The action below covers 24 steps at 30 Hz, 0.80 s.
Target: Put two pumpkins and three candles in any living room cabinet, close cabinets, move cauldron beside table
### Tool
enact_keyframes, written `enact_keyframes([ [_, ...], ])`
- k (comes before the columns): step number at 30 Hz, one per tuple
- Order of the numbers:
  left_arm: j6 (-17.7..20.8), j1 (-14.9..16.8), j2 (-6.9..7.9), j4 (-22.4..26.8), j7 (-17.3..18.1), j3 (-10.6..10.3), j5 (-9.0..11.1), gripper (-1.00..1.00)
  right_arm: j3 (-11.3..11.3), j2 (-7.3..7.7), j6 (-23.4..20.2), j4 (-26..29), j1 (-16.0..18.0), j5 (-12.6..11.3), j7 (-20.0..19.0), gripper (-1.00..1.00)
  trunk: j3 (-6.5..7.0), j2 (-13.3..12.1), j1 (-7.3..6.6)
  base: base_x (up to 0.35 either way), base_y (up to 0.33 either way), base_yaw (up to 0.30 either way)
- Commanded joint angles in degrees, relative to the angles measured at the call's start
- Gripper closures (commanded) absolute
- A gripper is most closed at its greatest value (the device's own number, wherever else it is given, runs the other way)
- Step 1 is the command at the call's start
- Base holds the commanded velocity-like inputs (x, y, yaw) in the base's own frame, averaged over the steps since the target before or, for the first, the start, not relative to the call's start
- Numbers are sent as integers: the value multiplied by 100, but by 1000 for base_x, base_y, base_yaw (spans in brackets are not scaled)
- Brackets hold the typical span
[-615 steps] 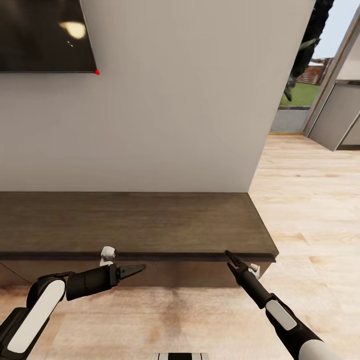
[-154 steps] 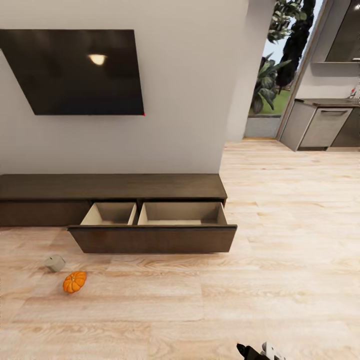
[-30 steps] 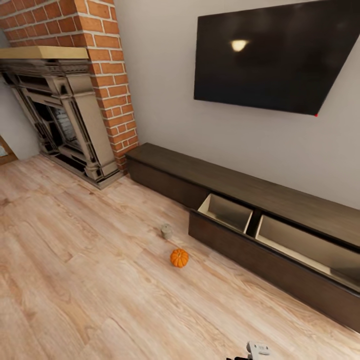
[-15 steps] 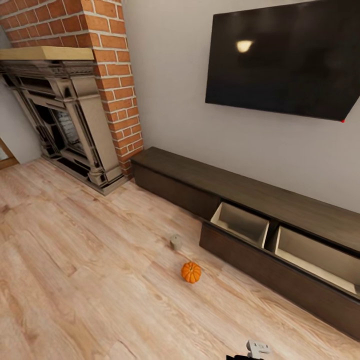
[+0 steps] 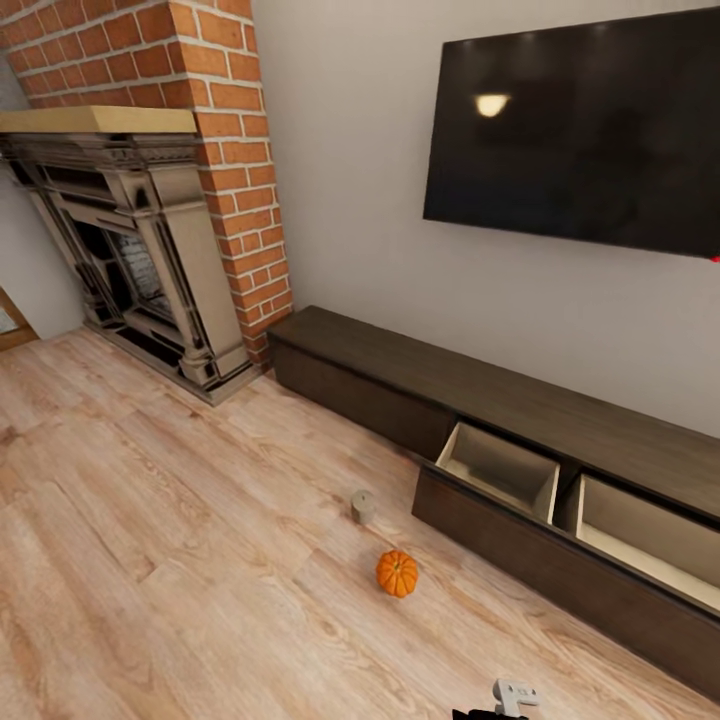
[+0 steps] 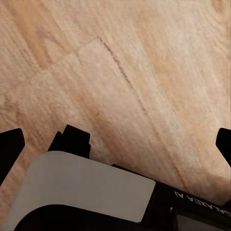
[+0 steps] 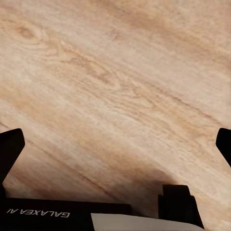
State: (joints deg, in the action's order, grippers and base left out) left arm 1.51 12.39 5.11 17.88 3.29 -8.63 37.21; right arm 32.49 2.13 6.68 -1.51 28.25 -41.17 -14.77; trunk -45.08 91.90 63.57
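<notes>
Swinging further left since a moment ago, the head view now centres the pumpkin (image 5: pixel 398 573) and candle (image 5: pixel 363 506) on bare floor beside the cabinet (image 5: pixel 520 530), whose drawer stands open with nothing between; both wrist views show each claw spread wide, empty.

1 pumpkin (image 5: pixel 397 574) and 1 candle (image 5: pixel 362 506) lie apart on the floor (image 5: pixel 150 560) near the open-drawered cabinet (image 5: pixel 520 440).

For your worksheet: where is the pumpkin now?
Head view: the pumpkin sits on the wooden floor, beside the candle, in front of the cabinet's open drawer.
</notes>
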Motion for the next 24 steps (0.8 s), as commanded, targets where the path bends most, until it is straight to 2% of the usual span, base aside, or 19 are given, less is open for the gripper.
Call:
enact_keyframes([
  [1, 17, 1, 3, 5, 5, -35, 59, -100, 47, -2, 25, -16, 5, -58, -35, -100, 5, 2, 0, 7, 5, 0],
  [24, 24, 0, -10, 5, 5, -42, 59, -100, 47, -2, 34, -16, 5, -58, -35, -100, 214, 2, 0, 0, 0, 0],
])
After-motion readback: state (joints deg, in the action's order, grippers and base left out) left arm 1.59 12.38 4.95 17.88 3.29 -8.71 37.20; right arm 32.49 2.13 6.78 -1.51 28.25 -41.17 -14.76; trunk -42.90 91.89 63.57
